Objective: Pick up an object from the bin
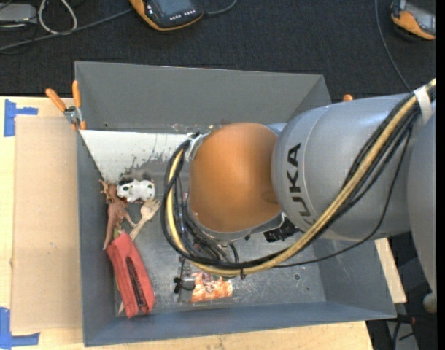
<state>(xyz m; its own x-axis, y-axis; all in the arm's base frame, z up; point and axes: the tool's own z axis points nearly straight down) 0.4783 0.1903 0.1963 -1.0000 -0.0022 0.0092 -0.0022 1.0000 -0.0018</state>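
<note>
Now, I'm low in the bin [208, 100], hanging over its floor toward the near wall. The thing closest beneath me is a small orange-and-white crumpled piece [211, 289], lying by itself on the bare metal just short of that wall. Spread or clenched down there? I cannot tell; my own orange wrist cover [233, 184] and the cables hide it. Going by its looks, I'd say that piece is light and a bit soft or crinkly. It may squash, or skate on the smooth floor. I'd take it across its narrow width, at the middle, and get right down to the metal before closing. Off to the left, well apart from it, lie a long red tool-like thing [131, 275], a brown dinosaur figure [114, 214], a pale spoon-shaped piece [144, 216] and a white spotted toy animal [136, 189]. Those look stiffer, but they're crowded together along the left wall.
</note>
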